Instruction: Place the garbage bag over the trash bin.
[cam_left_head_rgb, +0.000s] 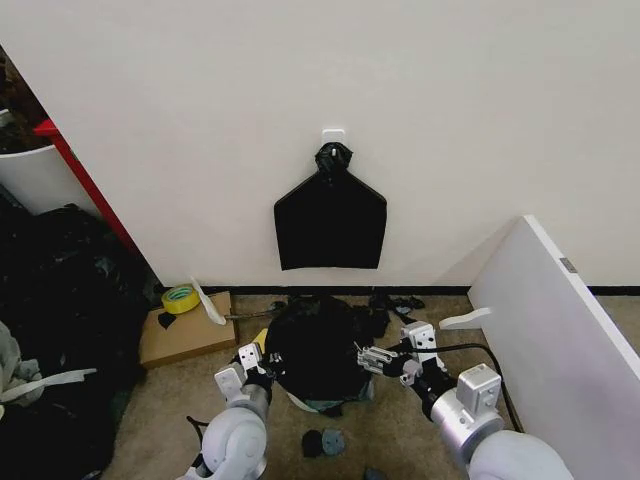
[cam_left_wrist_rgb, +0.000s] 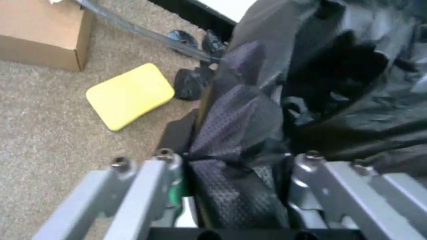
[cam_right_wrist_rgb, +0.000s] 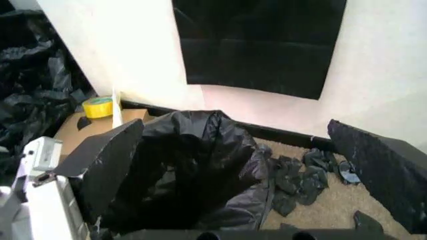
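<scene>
Black plastic of the garbage bag already drapes over the trash bin on the floor between both sets of fingers, its mouth facing up and long axis upright. The left gripper has its fingers opening at the bag's near-left edge; the right gripper stands spread at the right edge, holding nothing. I judge the draping mostly done, the edge still to settle.

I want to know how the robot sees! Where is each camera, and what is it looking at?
Head view: high on the robot, looking down at the garbage bag on the floor, with the left gripper and right gripper beside it.
Left wrist view: close on the bag, its fingers opening around plastic.
Right wrist view: looking toward the wall, over the bag.
All share the bag; head and right wrist share the yellow tape roll.
</scene>
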